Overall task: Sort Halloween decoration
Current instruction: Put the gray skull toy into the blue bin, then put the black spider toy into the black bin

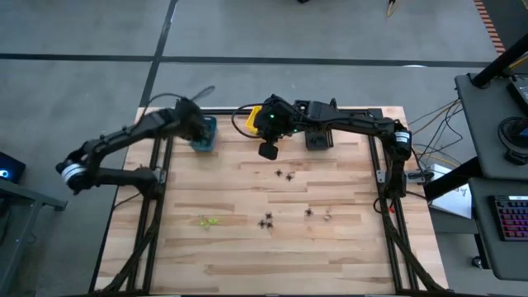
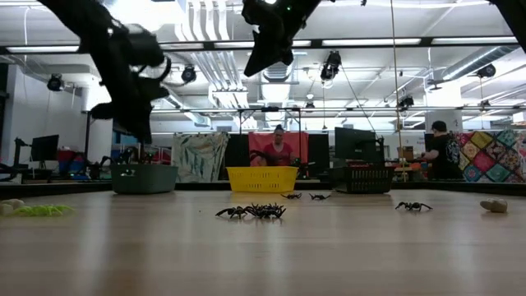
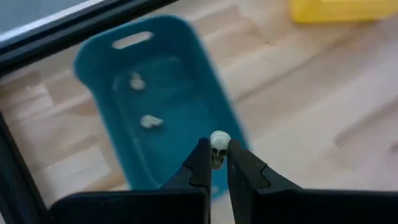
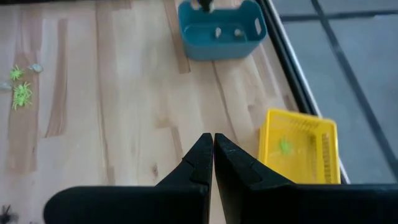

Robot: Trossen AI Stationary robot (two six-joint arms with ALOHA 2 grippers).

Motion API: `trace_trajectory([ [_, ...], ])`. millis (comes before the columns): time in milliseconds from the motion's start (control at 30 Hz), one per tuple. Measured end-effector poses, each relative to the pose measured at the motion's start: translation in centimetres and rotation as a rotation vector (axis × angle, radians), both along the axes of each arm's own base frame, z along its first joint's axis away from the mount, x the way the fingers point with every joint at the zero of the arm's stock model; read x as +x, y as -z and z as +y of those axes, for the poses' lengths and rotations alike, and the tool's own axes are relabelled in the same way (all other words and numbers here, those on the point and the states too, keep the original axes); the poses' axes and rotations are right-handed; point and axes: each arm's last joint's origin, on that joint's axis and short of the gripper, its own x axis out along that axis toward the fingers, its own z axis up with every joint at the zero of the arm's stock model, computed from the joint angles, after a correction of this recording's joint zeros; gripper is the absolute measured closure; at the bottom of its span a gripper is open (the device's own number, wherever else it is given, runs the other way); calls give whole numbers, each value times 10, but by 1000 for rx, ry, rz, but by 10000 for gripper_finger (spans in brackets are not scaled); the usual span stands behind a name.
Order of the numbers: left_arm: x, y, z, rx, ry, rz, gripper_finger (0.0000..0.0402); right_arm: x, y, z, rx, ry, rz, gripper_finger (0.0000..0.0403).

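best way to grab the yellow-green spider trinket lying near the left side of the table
Probably from straight above, pinching the yellow-green spider across its small central body, fingers dropping between the splayed legs. It lies flat and low on the table, as the low view shows, so a side approach offers little to grip. The left gripper is occupied holding a pale skull.

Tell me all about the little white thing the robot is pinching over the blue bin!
It is a tiny pale skull, off-white and looking like plastic, with a rounded top. The left gripper holds it between its two dark fingertips, which pinch its lower part so only the top pokes out. It hangs in the air above the teal bin, not touching it. Two other small pale pieces already lie inside that bin.
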Motion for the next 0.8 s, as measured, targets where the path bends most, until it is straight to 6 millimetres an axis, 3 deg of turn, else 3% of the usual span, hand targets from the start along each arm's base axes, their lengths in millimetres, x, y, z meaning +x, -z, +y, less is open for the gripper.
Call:
trace_trajectory([
  [133,-13,13,34,-34,-57,8,400,-4,-4,1,35,28,33,394],
  [333,-7,30,61,-119,-52,37,376,-9,-11,3,83,73,57,394],
  [533,1,43,74,-201,-55,101,331,-12,-15,7,122,108,71,394],
  [800,1,33,73,-177,-38,95,273,-16,-13,12,184,164,117,394],
])
